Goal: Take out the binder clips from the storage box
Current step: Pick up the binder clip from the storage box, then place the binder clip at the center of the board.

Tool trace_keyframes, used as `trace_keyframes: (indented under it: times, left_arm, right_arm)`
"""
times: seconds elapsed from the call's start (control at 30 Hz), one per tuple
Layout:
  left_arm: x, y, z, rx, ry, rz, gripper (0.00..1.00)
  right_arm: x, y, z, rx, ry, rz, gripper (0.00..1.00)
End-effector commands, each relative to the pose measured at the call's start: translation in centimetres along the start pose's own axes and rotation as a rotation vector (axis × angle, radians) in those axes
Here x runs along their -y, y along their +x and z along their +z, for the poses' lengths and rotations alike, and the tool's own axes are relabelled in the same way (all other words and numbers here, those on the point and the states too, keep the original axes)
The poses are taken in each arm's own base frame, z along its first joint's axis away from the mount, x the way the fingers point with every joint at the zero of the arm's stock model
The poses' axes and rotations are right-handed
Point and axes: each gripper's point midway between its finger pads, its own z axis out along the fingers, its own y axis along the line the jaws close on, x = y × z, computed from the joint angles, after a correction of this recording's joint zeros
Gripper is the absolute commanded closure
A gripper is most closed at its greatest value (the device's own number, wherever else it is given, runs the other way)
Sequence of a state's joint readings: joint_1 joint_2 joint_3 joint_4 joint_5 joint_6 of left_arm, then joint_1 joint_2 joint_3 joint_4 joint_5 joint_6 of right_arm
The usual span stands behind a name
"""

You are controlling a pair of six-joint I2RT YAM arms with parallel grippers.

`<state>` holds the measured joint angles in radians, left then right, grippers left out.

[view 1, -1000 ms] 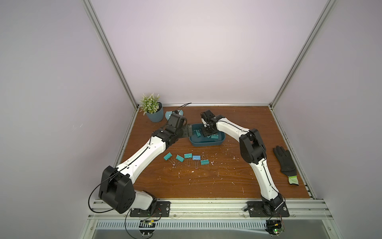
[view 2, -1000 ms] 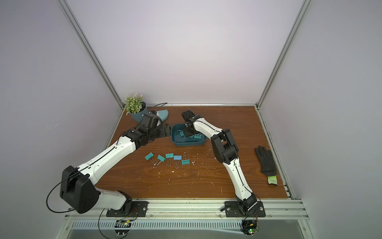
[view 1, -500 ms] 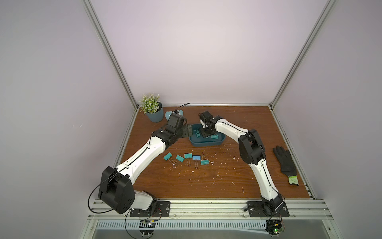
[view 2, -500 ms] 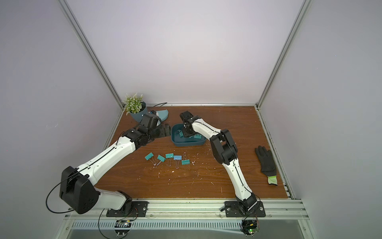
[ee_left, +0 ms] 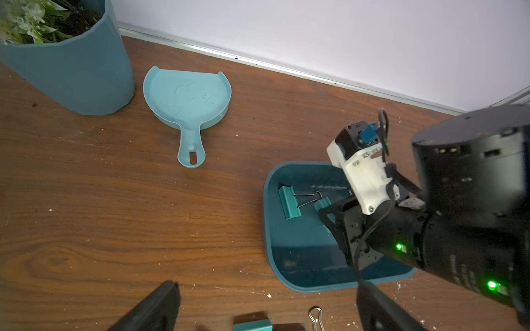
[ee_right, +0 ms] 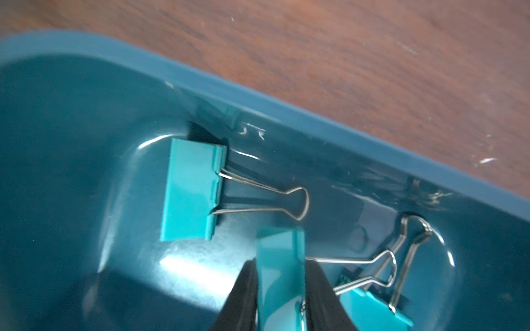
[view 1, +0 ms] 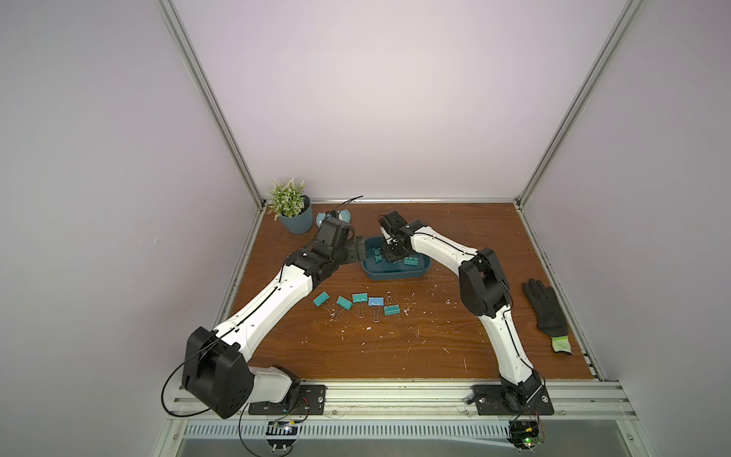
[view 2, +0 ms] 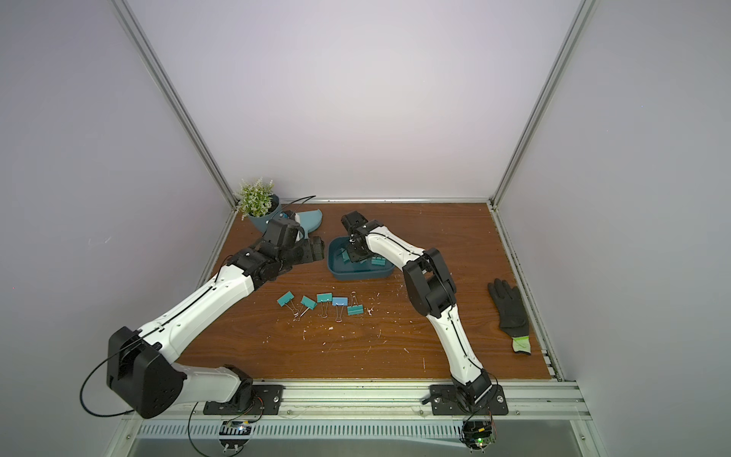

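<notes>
The dark teal storage box (view 1: 395, 275) sits on the wooden table behind a row of several binder clips (view 1: 358, 300), one of them light blue. My right gripper (ee_right: 279, 269) reaches down into the box and is shut on a teal binder clip (ee_right: 281, 258), which stands upright between the black fingers (ee_right: 243, 286). Two more clips lie in the box: one near the wall (ee_right: 192, 189), another beside the held one (ee_right: 372, 309). My left gripper (ee_left: 266, 286) hovers open and empty just outside the box's left end (ee_left: 266, 229).
A potted plant (view 1: 296, 221) and a light-teal dustpan (ee_left: 186, 97) stand at the back left corner. A black glove (view 1: 546, 312) lies by the right edge. White crumbs are scattered over the table around the clip row.
My right gripper's jaws have come together on a clip inside the box, and that wrist has shifted slightly left. The left arm has shifted slightly.
</notes>
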<state>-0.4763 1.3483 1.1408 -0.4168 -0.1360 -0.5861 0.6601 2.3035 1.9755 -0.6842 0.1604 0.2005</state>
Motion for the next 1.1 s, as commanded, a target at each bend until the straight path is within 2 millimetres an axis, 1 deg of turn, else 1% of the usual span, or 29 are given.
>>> trace_keyframes:
  times: [0.0,0.13,0.2,0.33,0.43,0.6,0.7,0.77,0.87,0.97,1.07]
  left_arm:
    - [-0.8,-0.1,-0.7,0.011,-0.017,-0.014,0.00]
    - [-0.8,-0.2,-1.0,0.017,-0.013,-0.016,0.00]
    - [-0.8,-0.2,-1.2,0.022,-0.010,-0.017,0.00]
    - [-0.8,-0.4,-1.5,0.029,-0.003,-0.014,0.00]
    - [-0.6,-0.5,-1.7,0.037,0.005,-0.007,0.01]
    - [-0.4,-0.5,-2.0,0.037,0.023,-0.002,0.00]
    - [-0.3,-0.4,-2.2,0.037,0.035,-0.003,0.00]
    - [-0.3,-0.2,-2.4,0.036,0.044,-0.006,0.00]
    - [-0.4,0.3,-2.6,0.028,0.053,-0.010,0.00]
    - [-0.4,0.6,-3.1,0.028,0.068,-0.018,0.00]
    - [-0.6,0.9,-3.5,0.027,0.071,-0.018,0.00]
  right_arm:
    - [0.5,-1.7,-4.7,0.071,0.013,0.028,0.72]
    - [0.8,-1.6,-6.1,0.080,0.015,0.044,0.72]
    - [0.9,-1.5,-7.2,0.086,0.017,0.056,0.72]
    - [0.8,-0.3,-9.4,0.096,0.011,0.082,0.71]
    - [0.6,1.7,-10.8,0.087,0.006,0.099,0.71]
    - [0.1,6.1,-13.0,0.066,0.007,0.138,0.71]
    - [-0.3,8.9,-13.8,0.051,0.002,0.165,0.71]
    - [-1.0,10.9,-13.6,0.033,-0.020,0.188,0.70]
    - [-2.1,13.5,-12.6,0.008,-0.057,0.216,0.70]
    - [-2.7,14.8,-11.3,-0.007,-0.062,0.235,0.70]
    - [-2.8,15.2,-9.8,-0.008,-0.059,0.255,0.70]
